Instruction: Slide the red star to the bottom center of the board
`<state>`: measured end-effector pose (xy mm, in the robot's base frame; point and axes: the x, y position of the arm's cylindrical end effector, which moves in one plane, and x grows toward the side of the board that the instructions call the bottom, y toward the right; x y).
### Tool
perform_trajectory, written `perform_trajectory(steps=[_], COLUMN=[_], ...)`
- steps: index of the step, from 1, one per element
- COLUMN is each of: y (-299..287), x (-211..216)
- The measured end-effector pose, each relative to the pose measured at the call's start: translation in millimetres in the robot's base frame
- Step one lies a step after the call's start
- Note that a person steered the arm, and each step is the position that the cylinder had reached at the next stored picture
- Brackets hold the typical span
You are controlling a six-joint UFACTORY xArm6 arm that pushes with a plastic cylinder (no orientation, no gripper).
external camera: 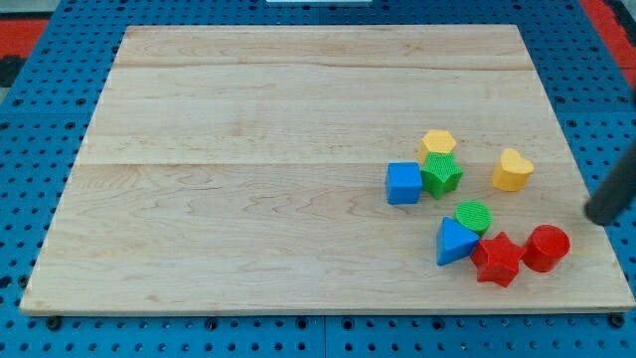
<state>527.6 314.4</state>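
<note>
In the camera view, the red star (497, 260) lies flat on the surface (248, 199), near the bottom right. It touches the blue triangle (454, 243) and the red round block (546, 248). We think it is light, hard and slides easily. It has no long side. We have no claw; our tip (600, 217) sits to its right, well apart.

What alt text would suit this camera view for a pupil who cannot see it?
A red star lies near a wooden board's bottom right, touching a blue triangle and a red cylinder. Green, blue and yellow blocks cluster above; my tip stands right of them all.
</note>
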Motion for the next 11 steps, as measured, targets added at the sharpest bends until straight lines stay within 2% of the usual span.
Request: perform_trajectory(steps=[1,2,4,5,6,8,9,10,11], y=[20.9,-29.8,-183.0,-220.4,-224.1,-286.5,-289.0,-283.5,-261.8], x=[43.5,80.4,40.3,32.1,33.7,-33.7,-26.8,1.7,1.2])
